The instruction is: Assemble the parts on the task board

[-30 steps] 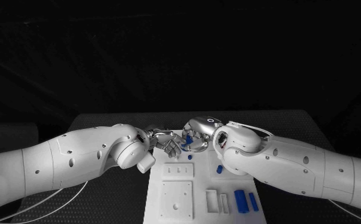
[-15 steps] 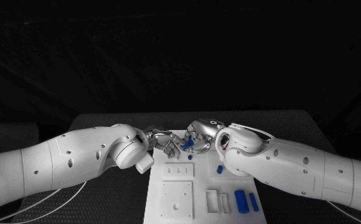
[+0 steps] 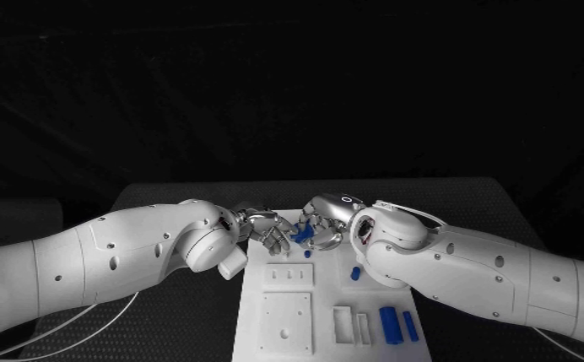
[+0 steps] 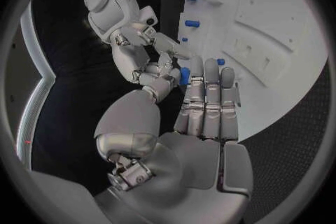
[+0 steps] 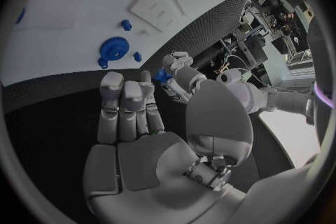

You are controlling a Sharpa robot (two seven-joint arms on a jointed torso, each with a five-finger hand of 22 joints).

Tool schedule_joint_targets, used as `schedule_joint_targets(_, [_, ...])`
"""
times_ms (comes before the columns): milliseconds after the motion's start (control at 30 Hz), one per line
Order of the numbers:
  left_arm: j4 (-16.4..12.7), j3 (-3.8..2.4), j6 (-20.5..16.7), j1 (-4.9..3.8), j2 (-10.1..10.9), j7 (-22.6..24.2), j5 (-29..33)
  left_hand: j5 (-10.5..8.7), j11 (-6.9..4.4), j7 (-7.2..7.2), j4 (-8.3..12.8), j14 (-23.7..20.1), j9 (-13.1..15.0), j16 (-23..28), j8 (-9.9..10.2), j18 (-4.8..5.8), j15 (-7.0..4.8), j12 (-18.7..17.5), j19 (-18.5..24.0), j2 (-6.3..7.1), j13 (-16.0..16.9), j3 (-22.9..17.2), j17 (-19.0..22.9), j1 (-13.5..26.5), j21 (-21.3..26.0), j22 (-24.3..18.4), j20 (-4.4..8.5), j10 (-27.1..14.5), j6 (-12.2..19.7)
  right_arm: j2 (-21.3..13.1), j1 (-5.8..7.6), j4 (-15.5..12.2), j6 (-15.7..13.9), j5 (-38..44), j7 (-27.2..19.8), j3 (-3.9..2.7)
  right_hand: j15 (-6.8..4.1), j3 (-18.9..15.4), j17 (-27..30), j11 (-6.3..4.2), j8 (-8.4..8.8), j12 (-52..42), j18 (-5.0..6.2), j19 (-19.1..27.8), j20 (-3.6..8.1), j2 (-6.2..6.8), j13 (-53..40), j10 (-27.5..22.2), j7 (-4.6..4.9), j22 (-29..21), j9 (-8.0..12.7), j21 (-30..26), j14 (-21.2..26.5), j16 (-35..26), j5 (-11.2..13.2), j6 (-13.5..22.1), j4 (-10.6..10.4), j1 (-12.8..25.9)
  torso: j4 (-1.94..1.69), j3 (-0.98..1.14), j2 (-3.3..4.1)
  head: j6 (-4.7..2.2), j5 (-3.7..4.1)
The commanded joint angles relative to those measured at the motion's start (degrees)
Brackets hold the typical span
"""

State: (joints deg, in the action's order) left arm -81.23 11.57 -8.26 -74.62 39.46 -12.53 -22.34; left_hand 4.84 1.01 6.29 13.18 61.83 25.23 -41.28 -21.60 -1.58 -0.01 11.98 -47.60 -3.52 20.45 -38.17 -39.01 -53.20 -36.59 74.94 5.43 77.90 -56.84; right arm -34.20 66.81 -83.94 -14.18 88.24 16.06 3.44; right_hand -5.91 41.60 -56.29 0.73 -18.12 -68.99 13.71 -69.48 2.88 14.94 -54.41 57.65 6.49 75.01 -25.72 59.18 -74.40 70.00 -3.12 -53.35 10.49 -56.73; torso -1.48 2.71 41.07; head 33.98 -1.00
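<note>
**Both hands meet over the far end of the board, a blue part between them**

Nearest to us in the head view, on the task board [image 3: 283, 328], we see two long blue parts [image 3: 390, 325] lying side by side at the near right corner, beside white upright pieces [image 3: 350, 326]. A little further up the board sits a small blue part [image 3: 355, 274] close to our right arm, and beyond it another small blue piece [image 3: 308, 254] just in front of the hands.

At the far end of the board our hands come together. Our left hand [image 3: 270, 233] reaches in with its fingers [image 4: 207, 102] held straight and side by side over the board's edge; they hold the blue part between the hands. Our right hand [image 3: 321, 217] faces it, fingers curled, and that small blue part [image 3: 302, 231] sits at its fingertips, right where the two hands meet. In the right wrist view that blue part [image 5: 162, 75] shows at the tip of a finger; whether our right hand pinches it too we cannot tell.

That same view shows a blue gear-like part [image 5: 112, 49] lying on the board.
</note>
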Motion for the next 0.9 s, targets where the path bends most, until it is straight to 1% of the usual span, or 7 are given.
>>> schedule_joint_targets(33, [0.0,-0.03,1.0,-0.02,-0.1,-0.1,-0.6,0.24,-0.04,-0.34,0.4,0.2,0.1,-0.4,-0.2,-0.49,-0.33,0.2,0.0,-0.52,0.1,0.1,-0.1,0.1,-0.3,1.1,0.41,0.6,-0.8,0.0,-0.1,-0.4,-1.0,-0.5,-1.1,-0.01,0.43,-0.2,-0.1,0.07,0.29,-0.1,1.29,-0.1,0.39,-0.12,0.0,-0.1,0.77,0.0,0.1,-0.4,0.0,-0.2,-0.1,0.4,-0.1,-0.7,-0.04,-0.01,0.01,0.02,0.0])
schedule_joint_targets(267, [0.3,-0.04,1.8,-0.02,-0.1,-0.4,-0.6,0.5,-0.11,-0.39,0.6,0.3,0.3,-0.7,-0.2,-0.41,-0.43,0.4,0.1,-0.59,0.2,0.1,-0.2,0.2,-0.3,1.1,0.48,0.7,-0.9,-0.3,-0.12,-0.4,-0.7,-0.5,-1.1,-0.01,0.46,-0.2,-0.1,0.1,0.39,-0.1,1.29,-0.1,0.41,-0.13,0.0,-0.2,0.81,0.0,0.2,-0.4,0.1,-0.3,-0.1,0.5,-0.1,-0.9,-0.09,-0.04,0.0,-0.04,-0.02])
schedule_joint_targets(600, [0.9,-0.04,1.8,-0.03,0.0,-0.8,-0.6,1.27,-0.22,-0.45,1.0,0.4,0.5,-1.2,-0.2,-0.24,-0.59,0.6,0.1,-0.9,0.4,0.1,-0.4,0.9,-0.5,1.1,0.66,0.9,-1.1,-1.0,-0.45,-1.9,-0.3,-0.5,-1.2,0.0,0.48,-0.2,-0.1,0.13,0.43,-0.1,1.29,-0.1,0.41,-0.14,0.0,-0.2,0.83,0.0,0.2,-0.4,0.1,-0.3,-0.2,0.5,-0.1,-1.0,-0.05,-0.05,0.02,0.02,-0.11])
schedule_joint_targets(800, [0.9,-0.04,1.9,-0.03,0.0,-0.8,-0.6,1.34,-0.24,-0.46,1.0,0.4,0.6,-1.2,-0.2,-0.22,-0.6,0.7,0.1,-0.94,0.5,0.1,-0.5,1.0,-0.5,1.1,0.69,1.0,-1.1,-1.1,-0.73,-1.9,0.0,-0.5,-1.1,0.0,0.49,-0.3,-0.1,0.13,0.42,-0.1,1.29,0.0,0.4,-0.15,0.0,-0.2,0.84,0.0,0.2,-0.5,0.1,-0.3,-0.2,0.5,-0.2,-1.0,-0.07,-0.06,0.0,0.02,-0.13])
schedule_joint_targets(900, [1.0,-0.04,2.3,-0.03,0.0,-1.1,-0.7,1.35,-0.24,-0.46,1.1,0.4,0.6,-1.3,-0.2,-0.21,-0.61,0.7,0.1,-0.96,0.5,0.1,-0.5,1.1,-0.5,1.1,0.7,1.0,-1.1,-1.2,-0.78,-1.6,-0.3,-0.4,-0.7,0.01,0.5,-0.3,-0.1,0.14,0.42,-0.2,1.29,0.0,0.4,-0.14,0.0,-0.2,0.84,0.0,0.2,-0.5,0.1,-0.3,-0.2,0.5,-0.2,-1.0,-0.06,-0.07,0.02,0.0,-0.15])
